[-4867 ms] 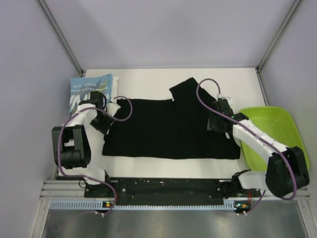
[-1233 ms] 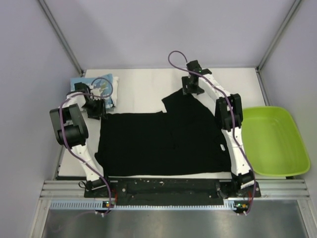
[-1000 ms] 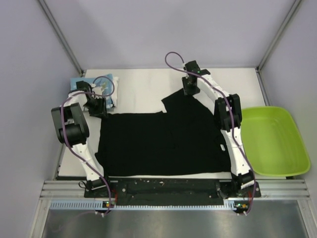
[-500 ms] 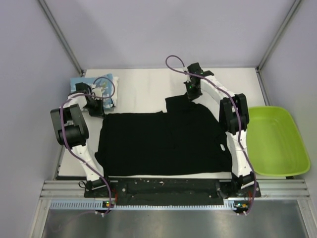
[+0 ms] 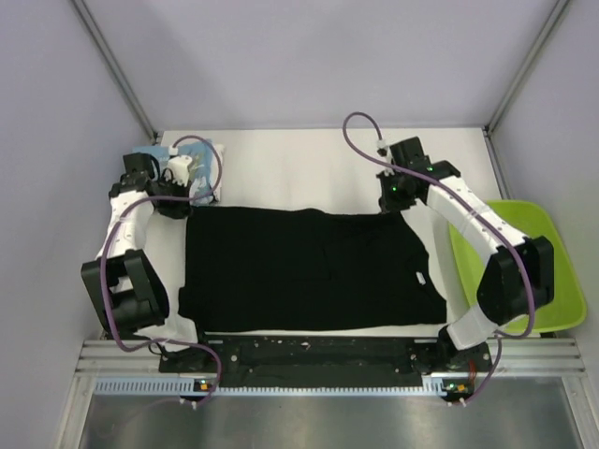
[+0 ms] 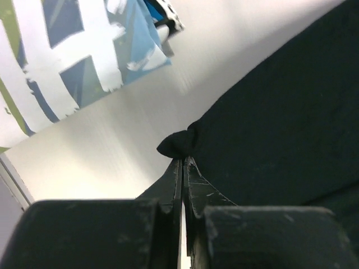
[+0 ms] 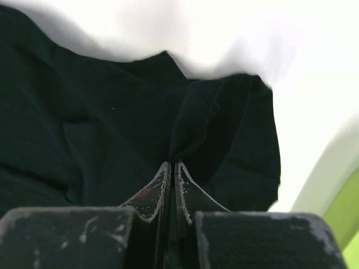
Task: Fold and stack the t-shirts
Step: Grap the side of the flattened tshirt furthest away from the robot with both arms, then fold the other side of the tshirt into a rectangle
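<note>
Pinches black t-shirt point(image 5: 309, 267) at far corners with left tool point(image 6: 182, 159) and right tool point(image 7: 171, 163) (both clamped on cloth). Lies flat on bench point(image 5: 281, 159), near blue t-shirt point(image 5: 197, 164) far left. Risks slipping from seemingly thin pinches, bunching the fold.

- Left arm point(image 5: 126, 234) is running up the left side, elbow folding low near its base, wrist bending inward at the far end.
- Left gripper point(image 5: 178, 207) is pointing down, fingers point(image 6: 168, 185) pressing together with no gap, pinching a bunched corner of the black t-shirt point(image 5: 309, 267).
- Right arm point(image 5: 477, 224) is arching from its base out to the right, then back inward toward the far side.
- Right gripper point(image 5: 389, 204) is pointing down, fingertips squeezing together, pinching a fold of the same shirt.
</note>
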`<state>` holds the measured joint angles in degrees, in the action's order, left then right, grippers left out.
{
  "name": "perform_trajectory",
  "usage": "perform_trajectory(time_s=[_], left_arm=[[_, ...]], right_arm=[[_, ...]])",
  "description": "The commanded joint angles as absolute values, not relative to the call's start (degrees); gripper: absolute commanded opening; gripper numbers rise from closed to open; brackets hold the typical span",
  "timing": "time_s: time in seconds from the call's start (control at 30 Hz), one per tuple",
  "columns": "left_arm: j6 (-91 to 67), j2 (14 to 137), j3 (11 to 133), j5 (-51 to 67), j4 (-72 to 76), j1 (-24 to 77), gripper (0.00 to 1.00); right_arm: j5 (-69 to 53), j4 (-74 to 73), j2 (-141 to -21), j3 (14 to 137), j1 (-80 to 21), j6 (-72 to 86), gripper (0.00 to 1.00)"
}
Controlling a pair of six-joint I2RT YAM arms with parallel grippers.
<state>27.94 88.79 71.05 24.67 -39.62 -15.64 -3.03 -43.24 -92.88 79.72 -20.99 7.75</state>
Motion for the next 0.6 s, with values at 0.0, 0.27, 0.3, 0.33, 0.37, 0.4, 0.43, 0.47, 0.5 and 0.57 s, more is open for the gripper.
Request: perform_trajectory(time_s=[0.0,0.27,0.3,0.33,0.37,0.4,0.43,0.47,0.5,0.57], left_arm=[[38.13,83.77,68.12,25.31,-48.32,-15.64,0.0],[50.26,69.1,57.85,18.55,-57.3,-15.82,0.0],[51.23,68.39,56.44,17.85,-58.09,-15.91,0.0],[51.76,67.94,54.95,16.8,-58.88,-15.91,0.0],[52.12,67.94,53.28,15.74,-59.15,-16.0,0.0],[52.29,68.03,51.78,14.25,-58.98,-16.0,0.0],[52.38,67.94,49.94,12.5,-58.28,-15.91,0.0],[52.47,67.94,48.44,11.0,-57.66,-16.08,0.0],[52.47,67.94,46.95,9.16,-56.61,-16.0,0.0],[52.47,67.94,44.83,6.69,-54.85,-16.0,0.0]], right_arm=[[2.8,-50.34,-83.52,71.91,-21.53,10.19,0.0],[5.37,-60.29,-75.06,62.85,-21.53,16.87,0.0],[4.32,-60.47,-74.88,62.15,-21.53,17.66,0.0],[3.26,-60.38,-74.8,61.53,-21.53,18.62,0.0],[2.12,-60.29,-75.06,60.74,-21.53,19.42,0.0],[1.5,-60.12,-75.41,59.78,-21.53,20.29,0.0],[1.23,-59.94,-75.76,58.55,-21.53,20.82,0.0],[0.88,-59.85,-76.2,57.23,-21.53,21.53,0.0],[0.79,-59.68,-76.72,55.82,-21.53,22.06,0.0],[0.97,-59.33,-77.52,53.28,-21.53,23.11,0.0]])
